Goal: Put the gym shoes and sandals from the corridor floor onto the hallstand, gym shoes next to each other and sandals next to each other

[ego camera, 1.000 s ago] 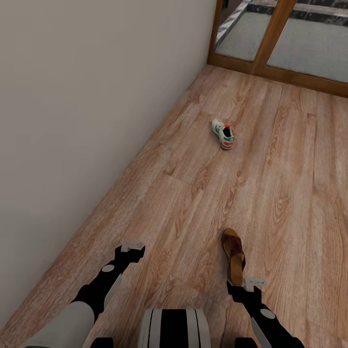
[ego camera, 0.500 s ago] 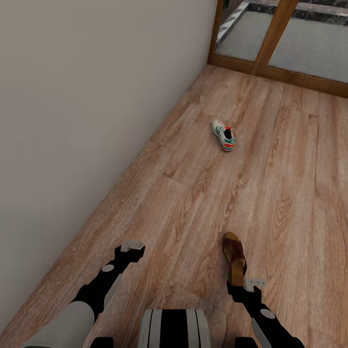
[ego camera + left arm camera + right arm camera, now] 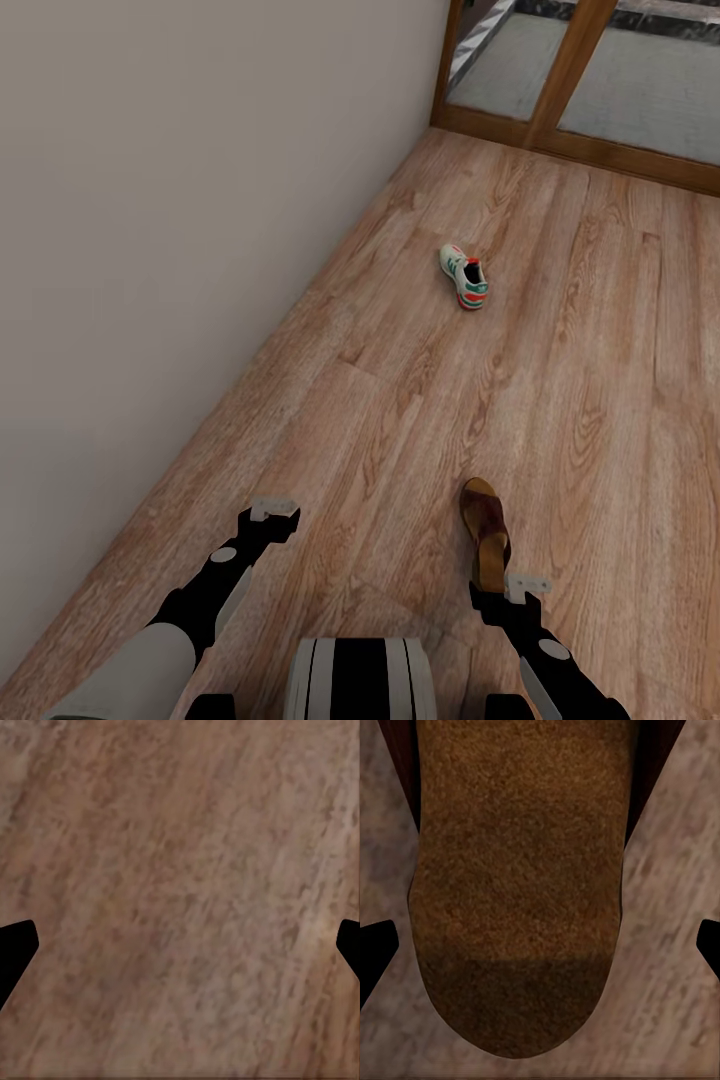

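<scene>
Hovering just above the heel end of a flat brown leather-look sandal with a tan footbed (image 3: 486,535), the right gripper (image 3: 527,583) has its two dark fingertips spread wide: in the right wrist view they sit at either edge of the picture with the sandal's fuzzy brown footbed (image 3: 519,892) between them, and nothing is pinched yet. The sandal lies flat on the light-brown wood-grain plank floor (image 3: 590,400), close in front of the robot's base, its strap end pointing away.

The left gripper (image 3: 274,510) hangs over bare planks near the plain pale wall (image 3: 180,200), also spread apart and empty; its wrist view shows wood grain between the two fingertips (image 3: 15,949).

Farther up the corridor, well apart from the sandal, one white lace-up sneaker with green stripes and a teal-orange heel (image 3: 464,276) rests on the floor near a wooden-framed glass door (image 3: 570,75).

The step in hand looks like the approach to picking up this sandal. The next move likely calls for lowering the right arm so the fingers straddle the thin sole, then closing across its width. Since the sandal is so flat, the fingertips probably need to reach almost to the planks to get any purchase, and a shallow close could slip off.
</scene>
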Available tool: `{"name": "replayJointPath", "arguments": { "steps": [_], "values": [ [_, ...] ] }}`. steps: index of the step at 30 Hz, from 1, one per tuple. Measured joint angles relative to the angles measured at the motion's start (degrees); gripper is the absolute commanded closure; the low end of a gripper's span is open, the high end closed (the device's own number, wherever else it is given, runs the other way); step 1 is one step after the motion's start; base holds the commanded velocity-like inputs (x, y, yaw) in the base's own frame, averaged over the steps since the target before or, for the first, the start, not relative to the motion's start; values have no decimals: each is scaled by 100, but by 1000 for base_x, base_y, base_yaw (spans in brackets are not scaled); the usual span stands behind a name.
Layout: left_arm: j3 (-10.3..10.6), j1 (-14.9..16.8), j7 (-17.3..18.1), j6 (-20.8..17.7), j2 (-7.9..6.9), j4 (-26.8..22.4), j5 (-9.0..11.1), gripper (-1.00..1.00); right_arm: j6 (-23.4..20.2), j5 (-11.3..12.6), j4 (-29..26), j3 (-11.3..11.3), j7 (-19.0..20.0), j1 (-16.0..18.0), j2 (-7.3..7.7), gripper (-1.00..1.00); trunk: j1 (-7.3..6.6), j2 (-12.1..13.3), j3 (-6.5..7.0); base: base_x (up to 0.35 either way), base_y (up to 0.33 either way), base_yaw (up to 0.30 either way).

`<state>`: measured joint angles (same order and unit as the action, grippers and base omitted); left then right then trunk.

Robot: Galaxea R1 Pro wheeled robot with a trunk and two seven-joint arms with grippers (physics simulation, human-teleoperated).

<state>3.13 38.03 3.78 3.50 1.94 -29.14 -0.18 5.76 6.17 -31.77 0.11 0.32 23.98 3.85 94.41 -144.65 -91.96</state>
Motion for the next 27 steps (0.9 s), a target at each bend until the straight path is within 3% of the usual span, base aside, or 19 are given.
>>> {"name": "replayJointPath", "arguments": {
  "steps": [17, 18, 27],
  "values": [
    [-74, 2, 0, 0, -24, 7, 2, -100, 9, -5, -7, 0, 0, 0, -9, -100, 0, 0, 0, 4, 0, 0],
    [-75, 1, 0, 0, -25, 7, 2, -100, 9, -6, -6, 0, 0, 0, -9, 100, 0, 0, 0, 16, 0, 0],
    [-74, 1, 0, -1, -33, 5, 2, -100, 12, -12, -2, -16, -10, 0, 1, 100, 0, 0, 0, 3, 0, 0]
  ]
}}
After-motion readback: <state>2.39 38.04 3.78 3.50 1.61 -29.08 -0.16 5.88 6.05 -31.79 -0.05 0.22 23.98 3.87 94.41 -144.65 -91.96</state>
